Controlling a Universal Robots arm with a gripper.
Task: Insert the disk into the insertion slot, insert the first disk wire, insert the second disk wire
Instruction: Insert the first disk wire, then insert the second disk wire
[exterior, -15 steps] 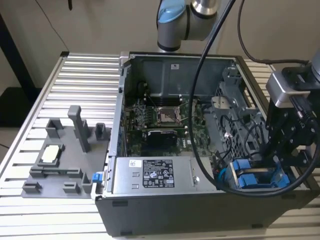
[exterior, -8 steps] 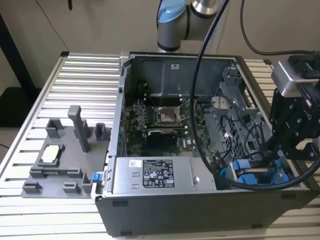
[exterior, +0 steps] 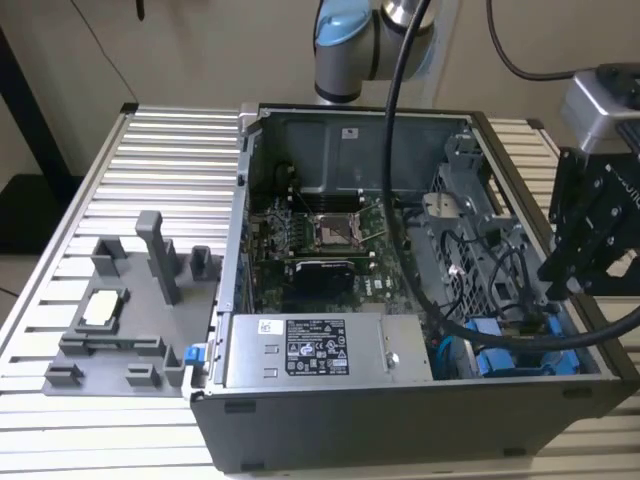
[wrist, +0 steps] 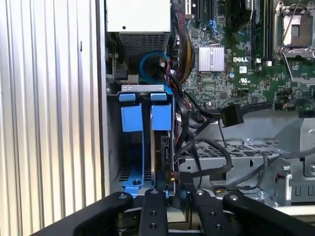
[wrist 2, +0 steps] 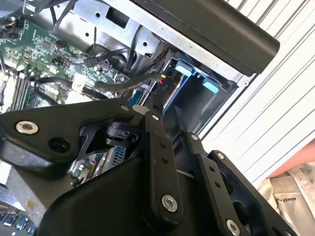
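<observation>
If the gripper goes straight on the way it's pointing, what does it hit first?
Probably the black wire connector at the disk's near edge, directly ahead of the gripper; depth is unclear.

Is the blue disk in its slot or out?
In. The disk sits down inside the insertion slot, level with its blue neighbour.

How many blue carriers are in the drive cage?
2. The outer carrier sits nearest the case wall; the inner carrier is beside it, toward the motherboard. More could be hidden.

The disk [wrist: 161, 117] wears a bright blue carrier, the circuit board [wrist: 231, 73] is green, cables [wrist: 231, 115] black, case [exterior: 400, 420] dark grey, table [exterior: 170, 150] pale and ribbed.
</observation>
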